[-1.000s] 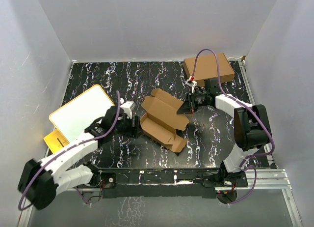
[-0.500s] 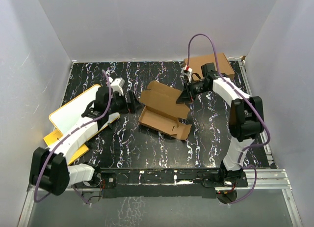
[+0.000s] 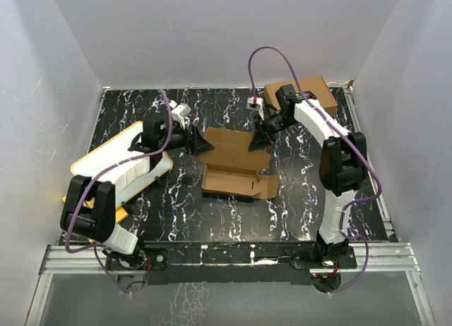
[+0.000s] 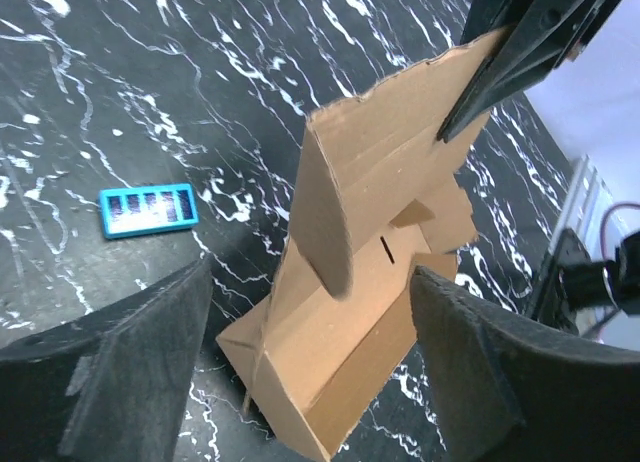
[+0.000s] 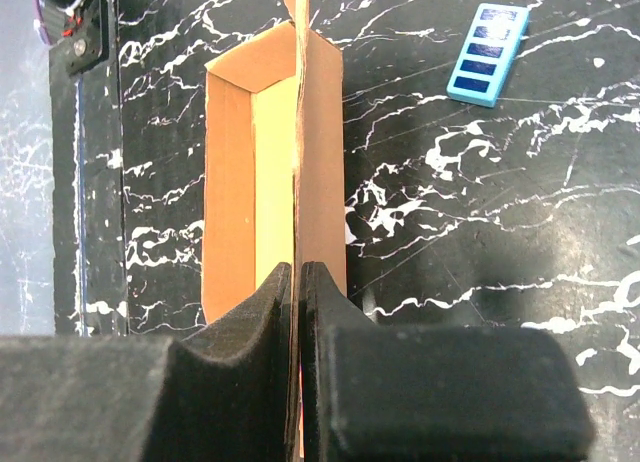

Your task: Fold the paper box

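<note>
The paper box (image 3: 236,172) is a half-folded brown cardboard sheet in the middle of the black marbled table, with its trough open and one wide panel raised. My right gripper (image 3: 260,137) is shut on the far edge of that raised panel; in the right wrist view the fingers (image 5: 270,312) pinch the thin panel (image 5: 298,132) edge-on above the trough (image 5: 230,182). My left gripper (image 3: 195,142) is open at the box's left end. In the left wrist view the box (image 4: 370,282) lies between and beyond its spread fingers (image 4: 150,362).
A larger ready-made brown box (image 3: 305,94) stands at the back right, behind the right arm. A white board with a yellow rim (image 3: 116,164) lies at the left under the left arm. A small blue ribbed block (image 4: 148,210) lies on the table beside the box (image 5: 488,67).
Both arms have swung toward the back of the table. The right gripper has drawn the held panel back and left. The box has turned to lie more level, and the left gripper moved back along its left end.
</note>
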`<state>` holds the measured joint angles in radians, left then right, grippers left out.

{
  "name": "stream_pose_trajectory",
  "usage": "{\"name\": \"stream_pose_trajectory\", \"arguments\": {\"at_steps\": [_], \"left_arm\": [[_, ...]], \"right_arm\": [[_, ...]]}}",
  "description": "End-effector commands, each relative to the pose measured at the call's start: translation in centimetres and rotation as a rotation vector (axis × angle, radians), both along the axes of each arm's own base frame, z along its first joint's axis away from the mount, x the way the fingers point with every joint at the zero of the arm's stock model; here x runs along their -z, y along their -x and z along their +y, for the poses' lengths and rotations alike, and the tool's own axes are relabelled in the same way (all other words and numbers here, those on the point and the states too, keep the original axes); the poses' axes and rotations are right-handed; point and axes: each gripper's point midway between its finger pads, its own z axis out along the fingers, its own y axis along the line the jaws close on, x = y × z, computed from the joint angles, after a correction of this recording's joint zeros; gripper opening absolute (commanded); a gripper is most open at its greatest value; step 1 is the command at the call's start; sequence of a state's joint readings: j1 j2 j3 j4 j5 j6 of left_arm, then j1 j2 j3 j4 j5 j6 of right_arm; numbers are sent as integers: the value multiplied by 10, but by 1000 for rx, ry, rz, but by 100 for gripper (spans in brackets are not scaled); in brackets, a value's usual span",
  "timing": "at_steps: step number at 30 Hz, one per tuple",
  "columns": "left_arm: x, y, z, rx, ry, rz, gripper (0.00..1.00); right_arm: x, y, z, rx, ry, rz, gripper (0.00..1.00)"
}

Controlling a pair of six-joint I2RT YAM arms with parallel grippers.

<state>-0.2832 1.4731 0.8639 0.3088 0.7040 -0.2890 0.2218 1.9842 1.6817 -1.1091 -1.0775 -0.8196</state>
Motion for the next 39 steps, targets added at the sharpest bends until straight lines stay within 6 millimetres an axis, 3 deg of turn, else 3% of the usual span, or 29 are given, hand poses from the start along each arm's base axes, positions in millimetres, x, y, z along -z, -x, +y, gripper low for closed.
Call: {"name": "stream_pose_trajectory", "arguments": {"at_steps": [1, 5, 10, 17, 21, 26, 32, 39], "left_arm": [[-23, 8, -18, 184, 74, -87, 73], [-14, 11, -20, 211, 81, -69, 60], [-7, 19, -24, 259, 112, -45, 26], [-6, 29, -22, 259, 123, -72, 0], [-4, 32, -16, 214, 111, -97, 0], [1, 42, -2, 102, 93, -140, 0], [-7, 56, 17, -39, 94, -239, 0], [-26, 71, 23, -96, 132, -386, 0]], "right_arm": [[-21, 2, 10, -69, -1, -120, 8], [-25, 3, 14, -85, 2, -140, 8], [-29, 3, 16, -96, -5, -150, 8], [-34, 5, 16, -95, -10, -156, 9], [-35, 7, 16, -89, -6, -150, 14], [-46, 2, 4, -20, -17, -145, 42], [-67, 1, -32, 147, -69, -174, 65], [-15, 9, -55, 439, -20, -157, 86]]}}
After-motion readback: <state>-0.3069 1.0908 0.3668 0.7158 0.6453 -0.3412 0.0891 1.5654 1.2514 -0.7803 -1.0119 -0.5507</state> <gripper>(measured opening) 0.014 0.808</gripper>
